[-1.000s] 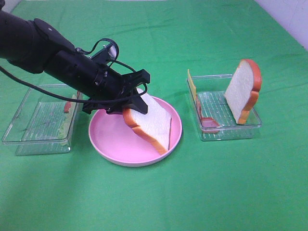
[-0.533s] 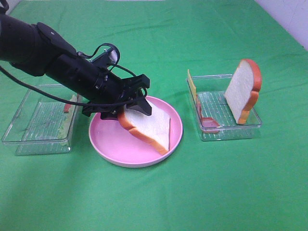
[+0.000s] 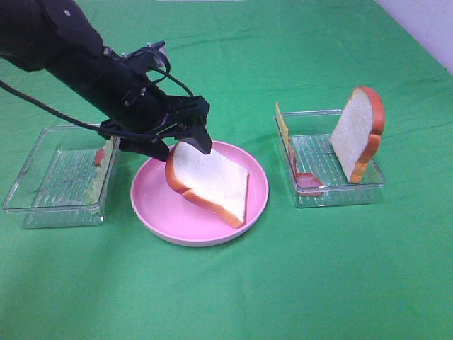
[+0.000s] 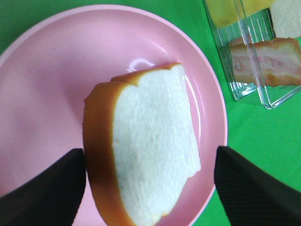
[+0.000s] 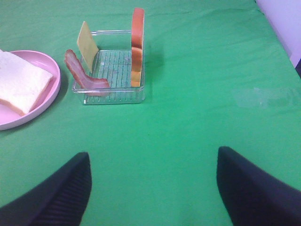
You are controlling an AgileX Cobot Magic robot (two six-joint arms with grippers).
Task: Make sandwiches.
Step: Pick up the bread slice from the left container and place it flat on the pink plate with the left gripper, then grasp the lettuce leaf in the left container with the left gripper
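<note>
Bread slice is free now: the left gripper, clamped on it a second ago, has spread its jaws wide above the raised crust end. The slice leans across the right half of the pink plate. With the base laid, layering can probably begin. Right gripper hangs wide and empty.

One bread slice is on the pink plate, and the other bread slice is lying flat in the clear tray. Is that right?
Not quite. The second bread slice is not lying flat. It stands upright on its edge in the clear tray, as the exterior high view shows. The first bread slice is indeed on the pink plate.
</note>
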